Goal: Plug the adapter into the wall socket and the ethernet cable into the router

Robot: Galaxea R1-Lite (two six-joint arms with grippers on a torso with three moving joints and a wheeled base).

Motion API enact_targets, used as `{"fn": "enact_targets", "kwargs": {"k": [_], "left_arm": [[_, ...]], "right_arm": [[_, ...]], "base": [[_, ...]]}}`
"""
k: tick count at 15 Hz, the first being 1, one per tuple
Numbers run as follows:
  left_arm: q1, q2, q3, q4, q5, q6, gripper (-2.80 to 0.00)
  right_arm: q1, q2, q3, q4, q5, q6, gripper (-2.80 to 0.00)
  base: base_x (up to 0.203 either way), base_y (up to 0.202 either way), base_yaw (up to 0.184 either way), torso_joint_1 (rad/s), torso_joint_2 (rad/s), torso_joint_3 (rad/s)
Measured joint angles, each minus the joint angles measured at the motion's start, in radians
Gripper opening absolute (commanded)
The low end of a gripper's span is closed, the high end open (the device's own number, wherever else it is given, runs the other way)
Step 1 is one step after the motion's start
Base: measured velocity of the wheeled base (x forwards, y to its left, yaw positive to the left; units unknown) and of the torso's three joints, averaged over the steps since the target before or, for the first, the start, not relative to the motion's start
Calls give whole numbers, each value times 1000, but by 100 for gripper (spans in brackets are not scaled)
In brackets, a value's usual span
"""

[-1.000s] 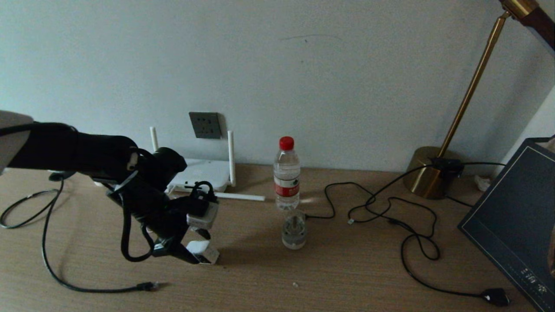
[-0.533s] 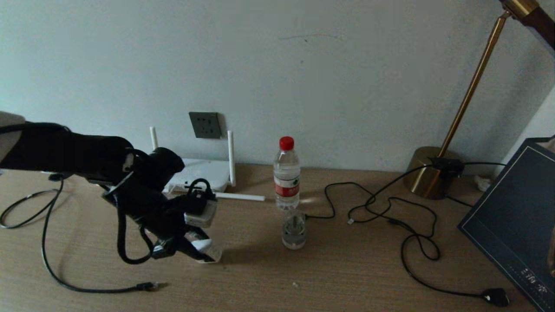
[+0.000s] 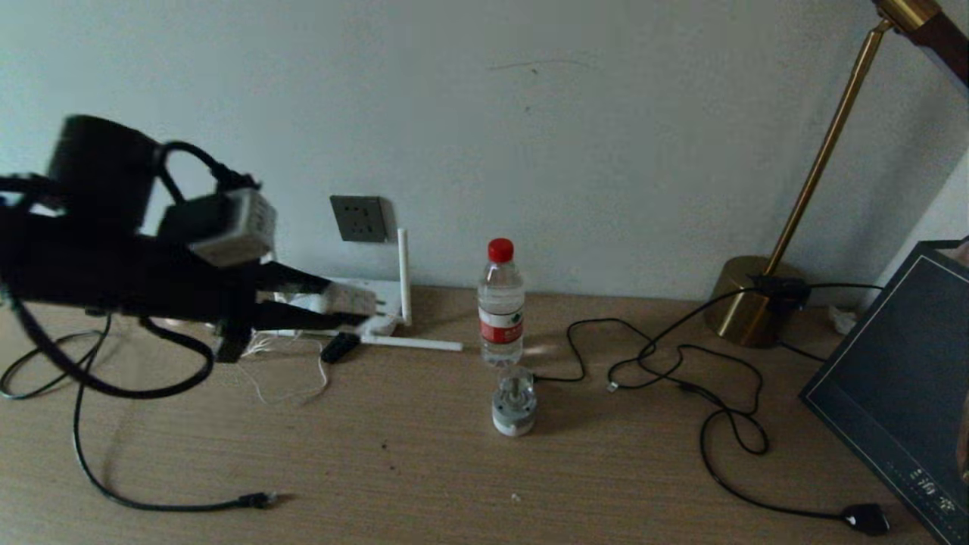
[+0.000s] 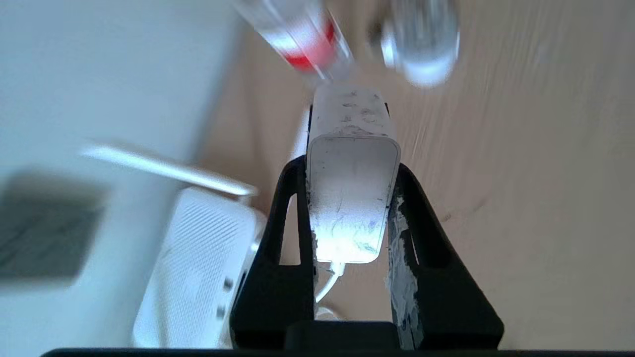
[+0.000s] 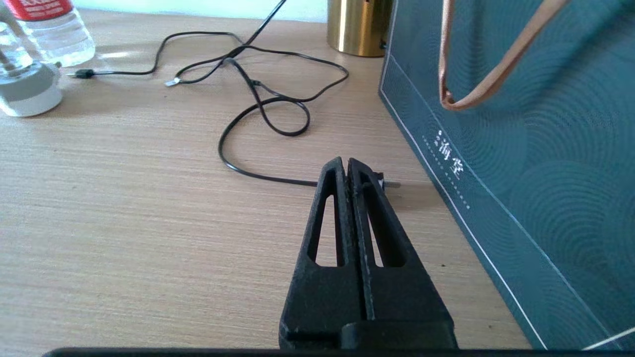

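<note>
My left gripper [image 3: 362,303] is shut on the white adapter [image 3: 350,298], holding it in the air in front of the router [image 3: 382,290] and just below the dark grey wall socket [image 3: 358,219]. In the left wrist view the adapter [image 4: 351,198] sits squeezed between both fingers [image 4: 292,208], its thin white cord trailing back. The router [image 4: 198,267] and the blurred socket [image 4: 44,233] lie to one side. The ethernet cable [image 3: 253,500] lies loose on the front left of the table. My right gripper [image 5: 347,163] is shut on nothing, low over the table.
A water bottle [image 3: 500,303] and a small grey cylinder [image 3: 515,405] stand mid-table. A brass lamp base [image 3: 746,303] is at the back right, its black cord ending in a plug [image 3: 867,518]. A dark bag [image 3: 901,386] fills the right edge. A black clip [image 3: 339,347] lies by the router.
My left gripper closed on the adapter on the table, then lifted it up and back toward the router and wall, the white cord trailing below.
</note>
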Motion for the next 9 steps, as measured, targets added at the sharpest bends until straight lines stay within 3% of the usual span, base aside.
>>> {"fn": "enact_targets", "kwargs": {"k": [1, 3, 5, 7, 9], "left_arm": [[7, -67, 13, -7, 13, -118, -280], [17, -196, 58, -38, 86, -412, -280], [26, -290, 191, -135, 177, -672, -280], [32, -347, 391, -322, 268, -840, -280], [34, -354, 568, -583, 363, -924, -280]], "right_arm": [[0, 0, 0, 0, -1, 1, -280], [0, 0, 0, 0, -1, 1, -280], [0, 0, 0, 0, -1, 0, -280], [0, 0, 0, 0, 0, 0, -280], [0, 0, 0, 0, 0, 0, -280]], "base": [[0, 0, 0, 0, 0, 0], [0, 0, 0, 0, 0, 0], [0, 0, 0, 0, 0, 0], [0, 0, 0, 0, 0, 0], [0, 0, 0, 0, 0, 0]]}}
